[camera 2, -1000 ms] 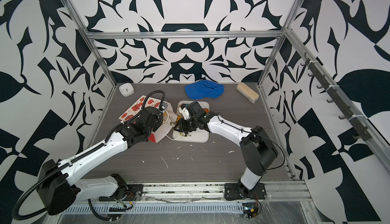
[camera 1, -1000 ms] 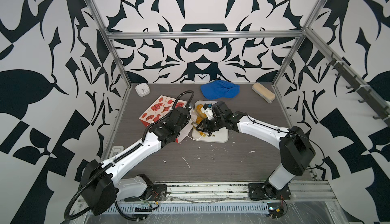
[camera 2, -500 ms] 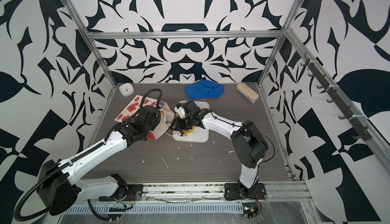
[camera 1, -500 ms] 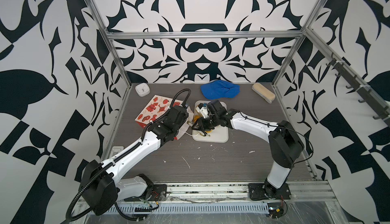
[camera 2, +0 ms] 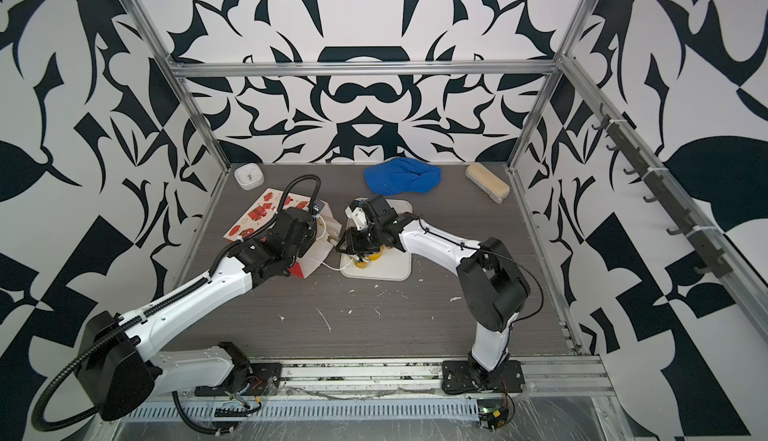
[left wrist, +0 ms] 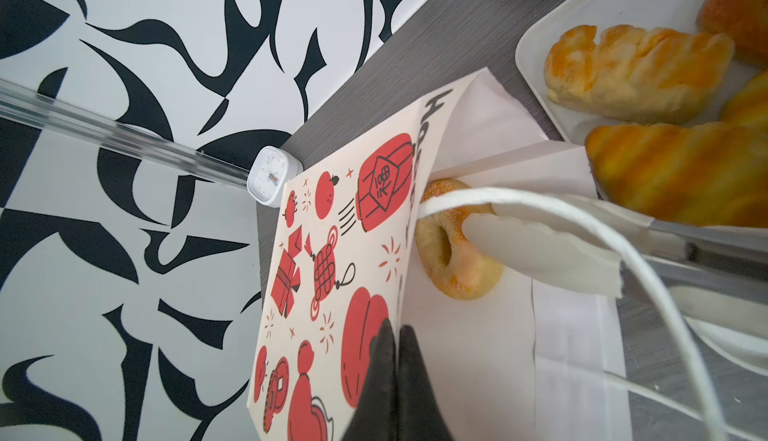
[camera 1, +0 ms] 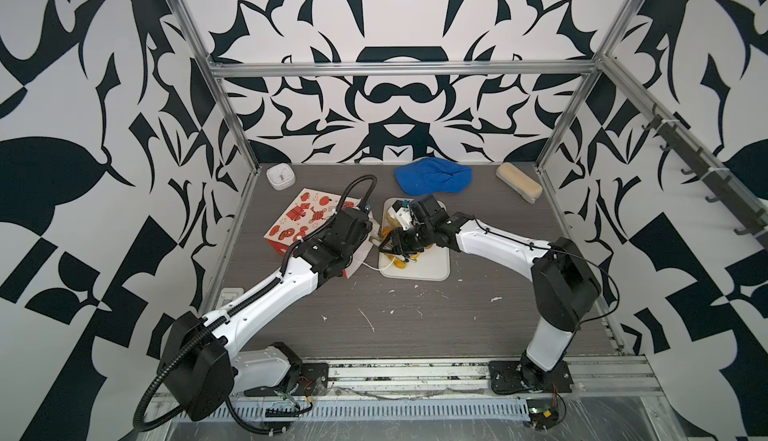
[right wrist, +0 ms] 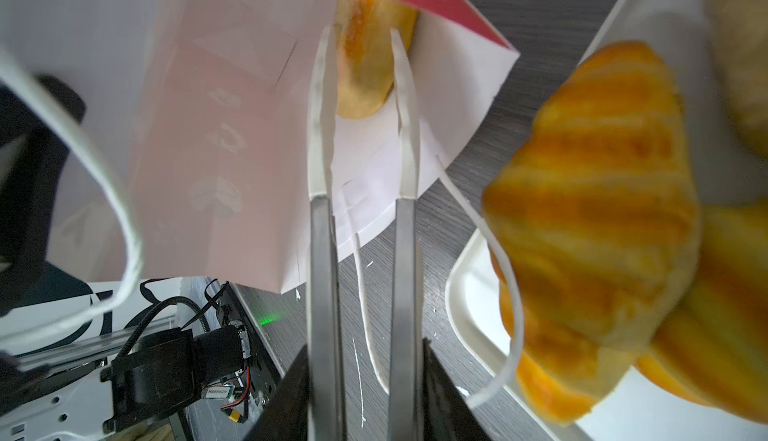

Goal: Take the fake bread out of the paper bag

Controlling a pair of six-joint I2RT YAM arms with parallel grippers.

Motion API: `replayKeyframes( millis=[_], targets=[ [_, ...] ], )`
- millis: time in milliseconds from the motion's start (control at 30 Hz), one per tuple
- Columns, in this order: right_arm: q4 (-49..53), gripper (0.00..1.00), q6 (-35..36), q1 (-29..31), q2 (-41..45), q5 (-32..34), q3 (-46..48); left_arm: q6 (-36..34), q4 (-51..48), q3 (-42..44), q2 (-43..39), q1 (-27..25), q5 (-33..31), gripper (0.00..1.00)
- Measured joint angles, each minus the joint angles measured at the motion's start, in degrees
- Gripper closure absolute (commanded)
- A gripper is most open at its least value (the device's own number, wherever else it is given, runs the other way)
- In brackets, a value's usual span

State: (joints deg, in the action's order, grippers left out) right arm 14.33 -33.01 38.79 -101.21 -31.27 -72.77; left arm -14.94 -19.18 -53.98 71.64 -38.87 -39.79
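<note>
**Doughnut in the bag's mouth, a gripper on each side of the job**

At far left I saw the small white clock (camera 1: 280,176) in the back corner. Next to it the paper bag (camera 1: 305,218) lay on its side on the table, its open mouth facing the white tray (camera 1: 436,260). My left gripper (left wrist: 395,335) was pinched together on the rim of the bag's printed upper wall. Just inside the mouth the doughnut (left wrist: 461,281) rested on the white lining, and a cord handle (left wrist: 519,202) crossed in front of it. My right gripper (right wrist: 361,35) reached in with one pale finger on either side of the doughnut. I could not tell whether they squeezed it or only flanked it. On the tray lay the braided loaf (left wrist: 631,69) and a croissant (right wrist: 594,210). Further right, at the back, sat a blue cloth (camera 1: 432,179) and a beige block (camera 1: 518,187).
</note>
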Motion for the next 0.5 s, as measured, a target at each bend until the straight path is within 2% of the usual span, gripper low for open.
replayKeyframes(
  millis=[200,500],
  targets=[
    [0.00,0.59,0.00,-1.20,2.91,0.17,0.59,0.09,0.02,0.00,0.07,0.09,-0.07,1.00],
    [-0.04,0.59,-0.44,-1.46,1.11,-1.33,0.72,0.09,0.00,0.00,0.04,0.13,0.11,1.00]
  ],
)
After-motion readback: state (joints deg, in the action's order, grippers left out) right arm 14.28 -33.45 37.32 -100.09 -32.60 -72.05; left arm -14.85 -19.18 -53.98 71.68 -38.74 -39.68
